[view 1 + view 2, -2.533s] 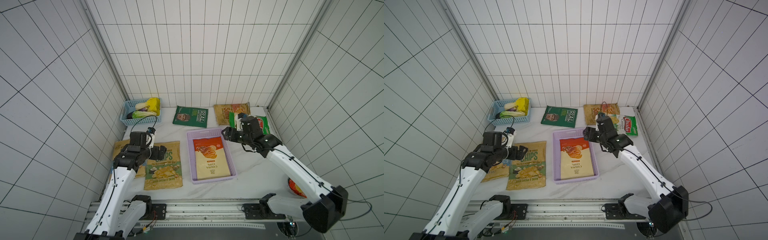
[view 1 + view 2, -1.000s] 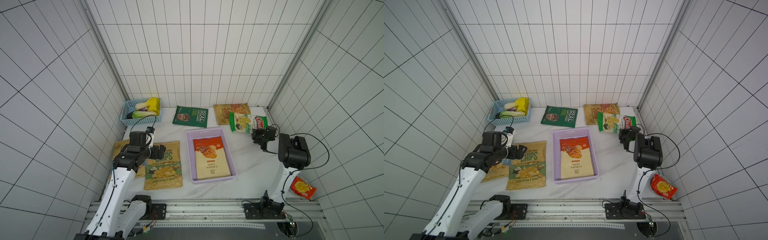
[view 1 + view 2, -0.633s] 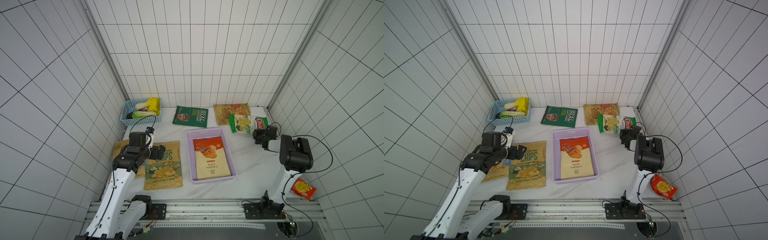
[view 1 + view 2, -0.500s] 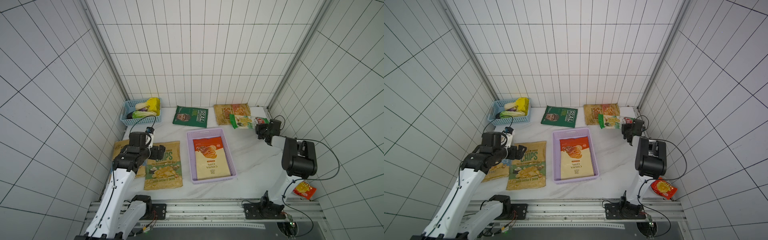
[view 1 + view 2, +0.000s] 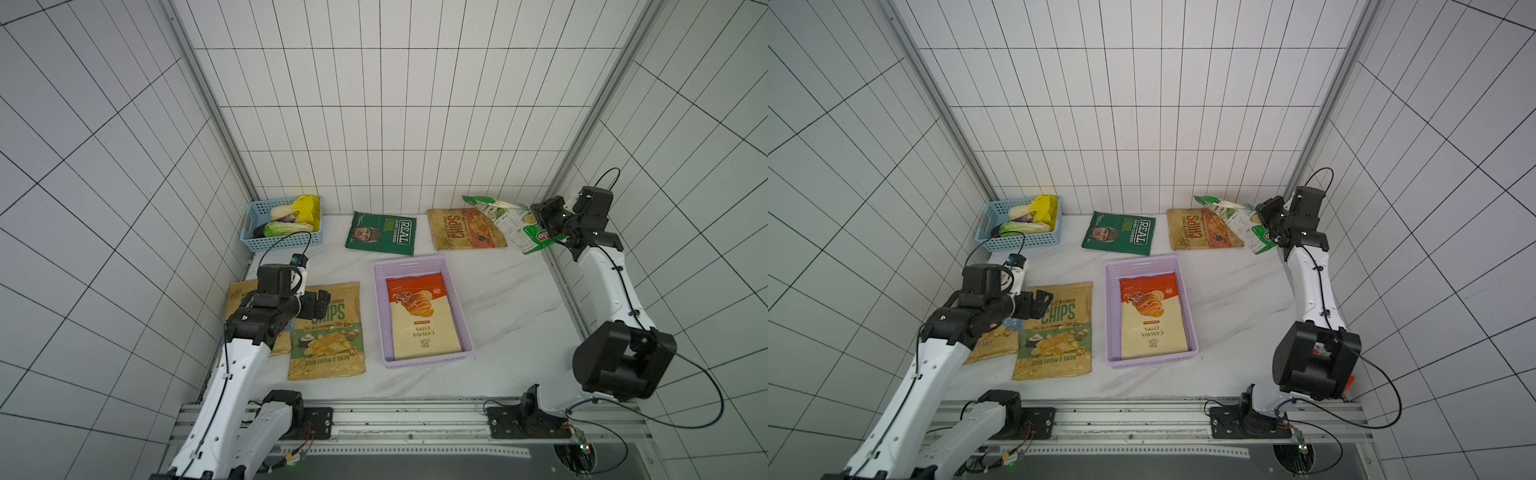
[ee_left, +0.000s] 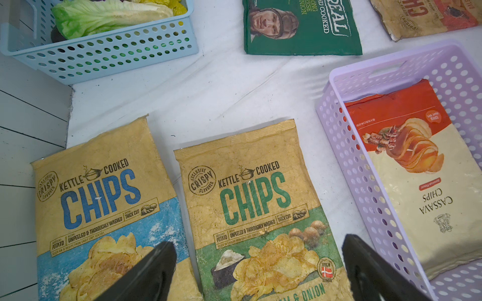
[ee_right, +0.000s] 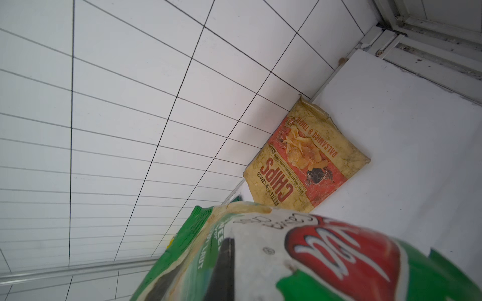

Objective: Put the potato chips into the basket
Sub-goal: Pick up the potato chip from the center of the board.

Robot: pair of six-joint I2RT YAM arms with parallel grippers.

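- Right gripper [image 5: 542, 226] is clamped on the green-white bag [image 5: 509, 222], lifted at the back right corner, beside the red CHIPS bag [image 5: 461, 228].
- Left gripper [image 6: 258, 247] hovers with jaws wide apart over the onion CHIPS bag [image 6: 260, 208].
- Basket [image 5: 380, 316] holds the cassava bag [image 5: 424, 328].

Three walls of white rectangular tiles with dark grout lines close the space in both top views: a back wall [image 5: 395, 124], a left wall [image 5: 83, 187] and a right wall [image 5: 685, 145]. A silver left corner post [image 5: 208, 104] and a right corner post [image 5: 602, 95] run up where they meet. The table [image 5: 507, 299] is white with faint grey veining and reaches the walls on three sides. Along its front edge lies a metal rail [image 5: 415, 419], with a dark grey strip [image 5: 415, 461] below it. The light is soft and even, brightest on the back wall; the side walls look greyer.
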